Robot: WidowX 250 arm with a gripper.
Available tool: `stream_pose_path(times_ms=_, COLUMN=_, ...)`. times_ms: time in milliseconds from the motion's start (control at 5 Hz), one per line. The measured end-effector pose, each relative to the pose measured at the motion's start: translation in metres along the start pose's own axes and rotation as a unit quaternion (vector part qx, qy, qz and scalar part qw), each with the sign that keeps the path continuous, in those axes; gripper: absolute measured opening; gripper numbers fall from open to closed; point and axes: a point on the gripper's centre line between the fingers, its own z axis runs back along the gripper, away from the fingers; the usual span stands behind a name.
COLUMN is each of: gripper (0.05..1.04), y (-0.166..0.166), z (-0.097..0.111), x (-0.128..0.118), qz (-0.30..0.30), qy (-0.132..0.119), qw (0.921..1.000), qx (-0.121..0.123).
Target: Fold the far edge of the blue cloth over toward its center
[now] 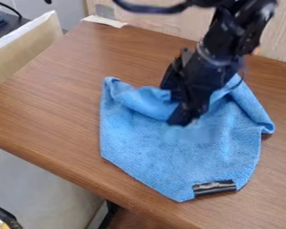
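My gripper (182,117) is at the blue cloth (175,156), which spreads under and around it on the table (61,89); can't tell if it's open, closed or pinching fabric. Soft cloth, so I'd judge slow, low, light contact best, minding folds either side. Count: one gripper, one cloth, one black tag (214,188) nearer the camera.

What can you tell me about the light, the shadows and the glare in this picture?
Camera view: light looks soft over the tabletop, without strong glare; a narrow shadow borders the blue cloth at right; small pale highlights dot the black arm.
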Motion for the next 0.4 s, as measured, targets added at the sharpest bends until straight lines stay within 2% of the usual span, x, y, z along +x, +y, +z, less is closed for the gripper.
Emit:
stream_pose_path(times_ms=200, gripper=1.001, y=0.007, z=0.02, x=-0.001, qz=0.008, qy=-0.014, qw=0.9998, qx=0.009)
stream_pose_path(times_ms=400, gripper=1.001, y=0.014, z=0.044, x=-0.005, qz=0.02, qy=-0.039, qw=0.9987, qx=0.026)
